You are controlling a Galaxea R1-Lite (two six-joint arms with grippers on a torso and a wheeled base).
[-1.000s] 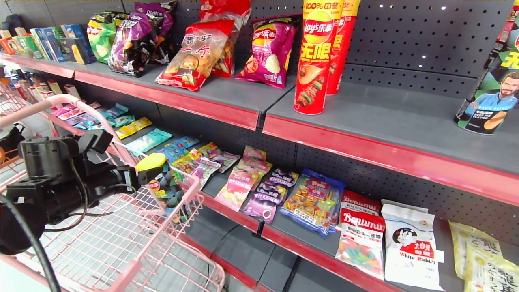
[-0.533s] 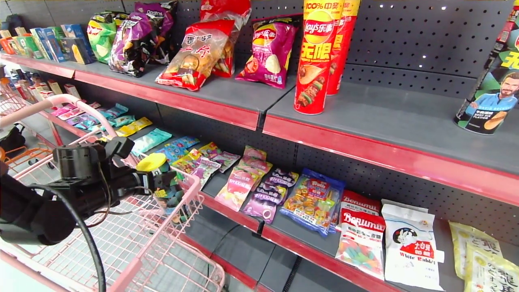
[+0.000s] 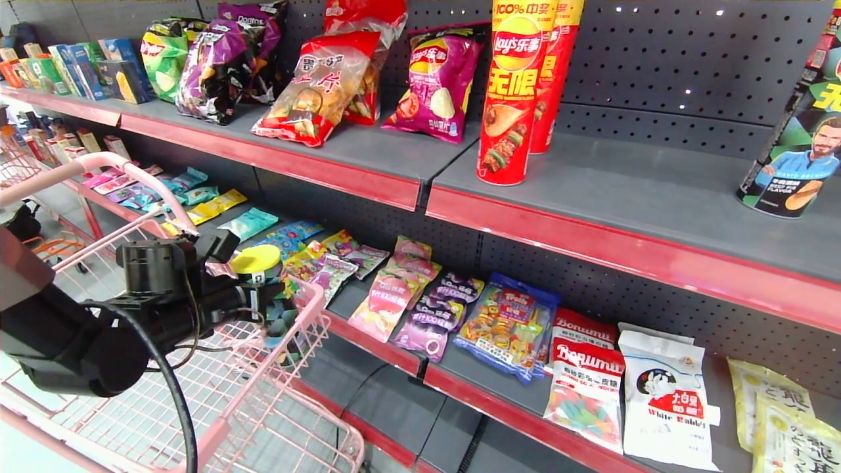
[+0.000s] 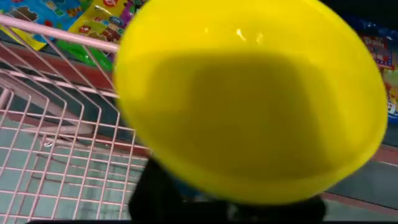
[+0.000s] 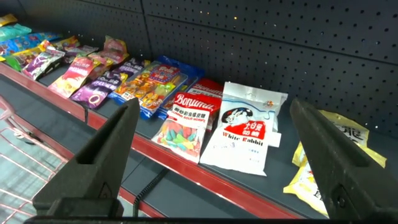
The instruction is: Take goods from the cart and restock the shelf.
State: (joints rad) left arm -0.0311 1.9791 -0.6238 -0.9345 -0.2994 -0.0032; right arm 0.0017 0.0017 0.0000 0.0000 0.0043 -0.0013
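Grey shelf (image 3: 591,177) boards carry snack goods. Pink wire cart (image 3: 315,299) stands beside the shelf, with the yellow-lidded can (image 3: 255,259) upright at its front corner. Left claw (image 3: 266,295) sits at the can; its grip is closing on it. Right claw (image 5: 214,106) is spread wide.

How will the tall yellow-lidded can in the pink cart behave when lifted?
The yellow-lidded can looks rigid, so it probably won't crush. Tall and narrow, it may tip once set down. Its round wall could roll.
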